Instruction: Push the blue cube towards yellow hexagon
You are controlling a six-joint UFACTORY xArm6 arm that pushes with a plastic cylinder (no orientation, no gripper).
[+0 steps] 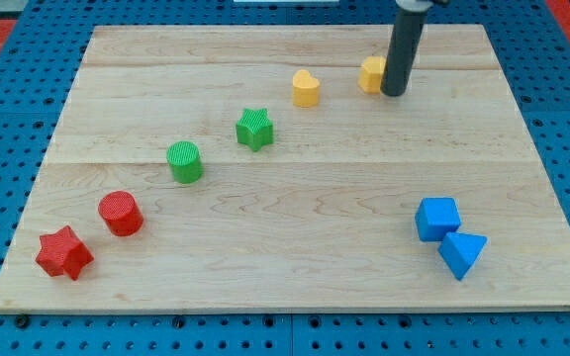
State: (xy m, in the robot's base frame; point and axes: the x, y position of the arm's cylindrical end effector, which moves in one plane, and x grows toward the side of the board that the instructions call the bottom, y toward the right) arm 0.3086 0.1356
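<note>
- Step in hand: approach not yet made. My tip (pixel 394 94) rests at the upper right of the frame, touching or just beside the yellow hexagon (pixel 371 74), well apart from the blue cube (pixel 437 219).
- End effector: a plain rod with no jaws, so it neither spreads nor pinches anything.
- Task's thing: the blue cube sits at lower right, touching the blue triangular block (pixel 462 253).
- Next move, as a judgement: bring my tip round to the cube's lower side, then push up the frame.
- Surface: a pale wooden table (pixel 295 198) on a blue perforated base (pixel 8 129); the yellow heart-like block (pixel 306 89) stands near the hexagon.
</note>
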